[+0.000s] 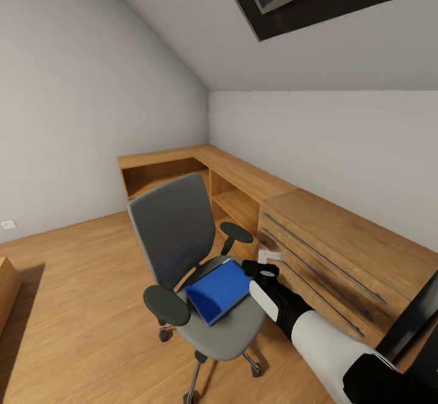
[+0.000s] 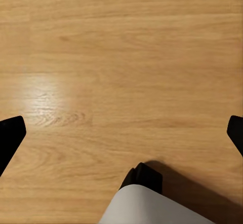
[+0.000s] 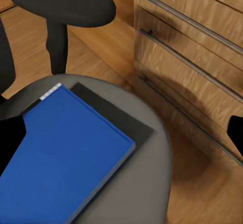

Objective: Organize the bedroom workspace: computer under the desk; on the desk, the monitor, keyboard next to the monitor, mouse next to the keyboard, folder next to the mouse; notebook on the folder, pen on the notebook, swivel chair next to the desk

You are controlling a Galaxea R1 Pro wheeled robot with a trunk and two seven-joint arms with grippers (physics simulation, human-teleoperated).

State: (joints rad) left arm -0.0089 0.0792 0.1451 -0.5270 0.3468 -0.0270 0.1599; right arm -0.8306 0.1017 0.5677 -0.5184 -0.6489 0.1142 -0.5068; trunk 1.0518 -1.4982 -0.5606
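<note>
The grey swivel chair stands on the wooden floor in the middle of the head view, its back towards the left wall. The bright blue folder lies flat on its seat. My right gripper hovers just off the folder's right edge, above the seat beside the right armrest. In the right wrist view the folder lies between and below the gripper, whose black fingertips stand wide open and hold nothing. A dark flat strip shows along the folder's far edge. My left gripper hangs open over bare floor.
A light wooden drawer unit with long bar handles stands right of the chair, and low wooden shelving runs on into the corner. A black slanted panel cuts in at the lower right. Open floor lies left of the chair.
</note>
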